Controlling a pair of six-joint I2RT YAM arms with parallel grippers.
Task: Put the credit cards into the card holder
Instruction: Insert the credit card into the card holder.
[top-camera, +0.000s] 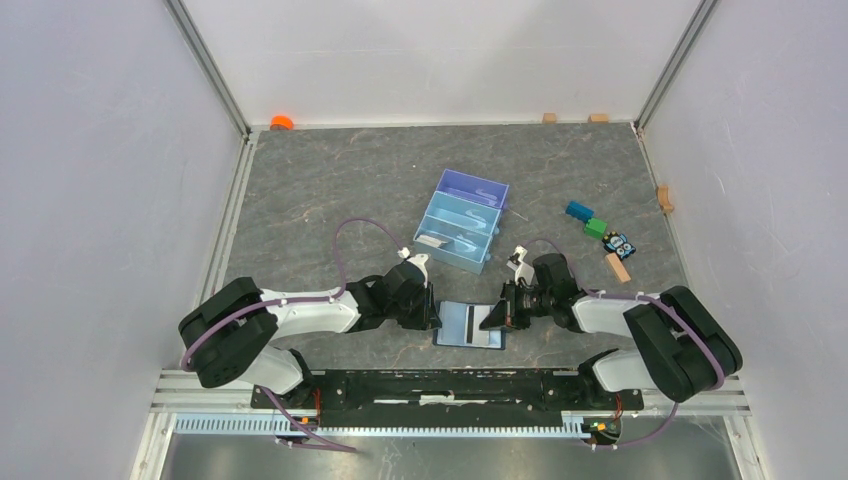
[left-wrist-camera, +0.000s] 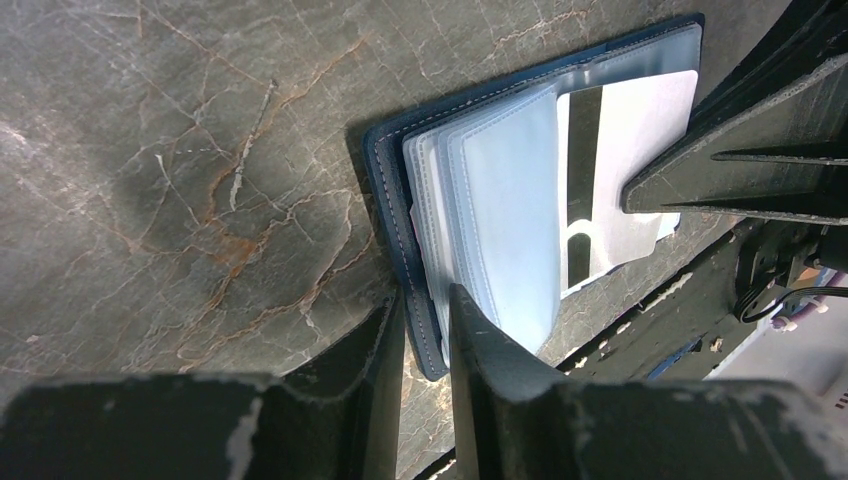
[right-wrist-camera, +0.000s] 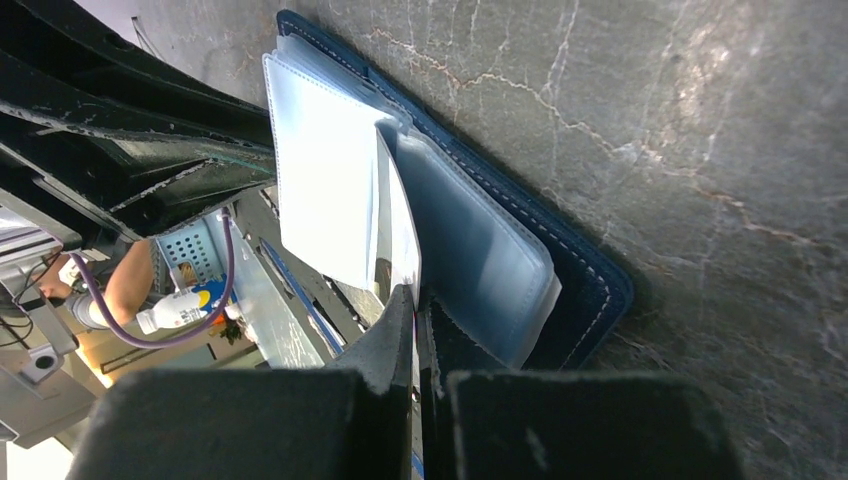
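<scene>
On this grey marbled surface (top-camera: 300, 200), white-walled, my left pincer (left-wrist-camera: 420, 312) pinches the card holder (left-wrist-camera: 386, 190); my right pincer (right-wrist-camera: 418, 302) clamps a credit card (left-wrist-camera: 630, 140).

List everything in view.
card holder: one, navy, open, near edge between the grippers
credit card: one, pale with dark stripe, among the holder's clear pockets
tray: one, light blue and purple, mid-table
pale cards: in the tray, count unclear
toy blocks: four, blue, green, dark, wooden, right of tray
wooden blocks: three, along the walls
orange object: one, back-left corner
left gripper: clamps holder's edge
right gripper: pinches the card
</scene>
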